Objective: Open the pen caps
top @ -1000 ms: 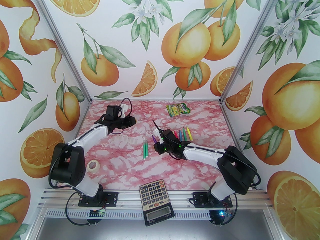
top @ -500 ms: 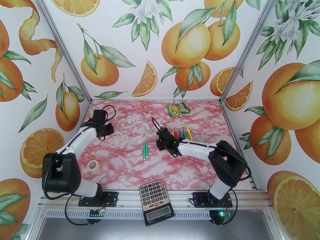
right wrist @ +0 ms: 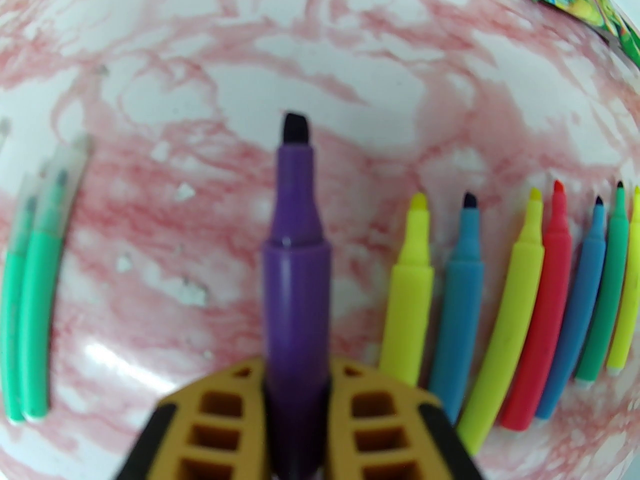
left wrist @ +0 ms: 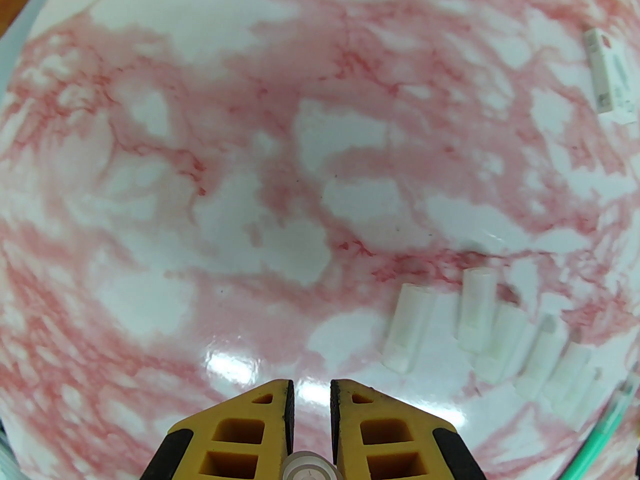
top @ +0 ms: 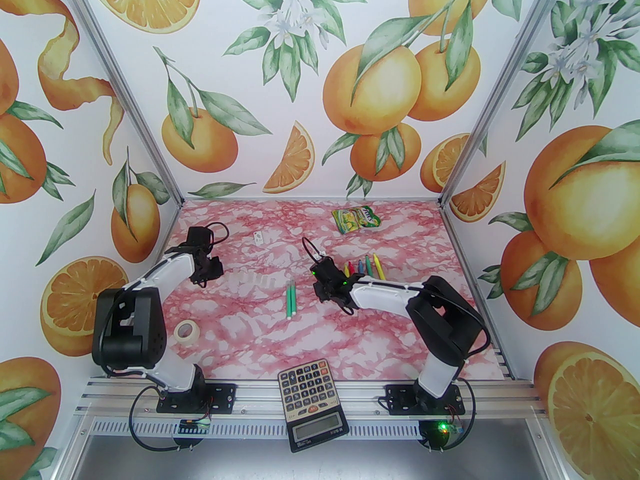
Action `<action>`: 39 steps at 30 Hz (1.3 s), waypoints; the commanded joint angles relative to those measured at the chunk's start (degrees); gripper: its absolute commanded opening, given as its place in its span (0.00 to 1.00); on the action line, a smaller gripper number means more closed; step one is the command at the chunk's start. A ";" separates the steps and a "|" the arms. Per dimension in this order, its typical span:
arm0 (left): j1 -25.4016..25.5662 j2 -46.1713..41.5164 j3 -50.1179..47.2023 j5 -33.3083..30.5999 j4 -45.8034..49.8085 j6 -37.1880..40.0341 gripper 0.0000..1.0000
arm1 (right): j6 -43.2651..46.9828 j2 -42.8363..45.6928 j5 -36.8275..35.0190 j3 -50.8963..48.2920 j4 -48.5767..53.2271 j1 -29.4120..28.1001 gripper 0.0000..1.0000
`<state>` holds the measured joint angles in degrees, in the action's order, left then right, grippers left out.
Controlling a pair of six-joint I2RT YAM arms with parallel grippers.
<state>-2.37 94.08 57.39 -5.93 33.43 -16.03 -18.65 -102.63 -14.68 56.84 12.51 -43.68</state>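
Now right claw point(right wrist: 297, 368) clamps bare-nibbed purple pen point(right wrist: 295, 248), left claw point(left wrist: 310, 390) pinches cap point(left wrist: 307, 466); dropped askew, it could scatter caps point(left wrist: 500, 338) rightward.

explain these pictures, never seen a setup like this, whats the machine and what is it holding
Two robot arms are bolted at the near edge of a pink marbled table. The wide picture is from a fixed camera above and behind them; each close-up is from a wrist camera looking along yellow fingers. The right gripper is shut on a purple pen whose tip is bare. The left gripper is shut, seemingly pinching a clear cap, near a row of loose caps. Also lying there: uncapped pens, two green pens with caps on, a calculator, a tape roll, a snack packet and a small white box.
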 commanded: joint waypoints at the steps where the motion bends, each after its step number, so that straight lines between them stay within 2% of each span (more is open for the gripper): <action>1: -1.09 1.34 -0.77 0.75 -2.20 0.95 0.01 | -0.86 -1.16 -1.76 1.53 1.20 0.50 0.16; 6: -1.80 3.41 -0.27 5.56 -3.19 1.51 0.05 | -1.03 -1.79 -2.20 2.02 2.05 0.61 0.19; 13: -1.86 5.26 -0.26 8.03 -4.50 2.00 0.09 | -1.29 -2.00 -2.59 1.89 3.14 0.68 0.22; 22: -1.89 7.08 0.09 9.08 -5.04 2.00 0.17 | -1.24 -1.57 -3.35 2.00 4.11 0.68 0.29; 39: -1.92 5.71 0.10 9.19 -3.95 2.29 0.27 | -0.96 2.32 -3.25 1.50 4.93 0.29 0.34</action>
<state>-4.01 100.42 57.21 2.70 29.54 -14.55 -19.29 -102.94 -16.58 57.56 16.56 -43.42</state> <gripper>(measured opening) 0.265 0.342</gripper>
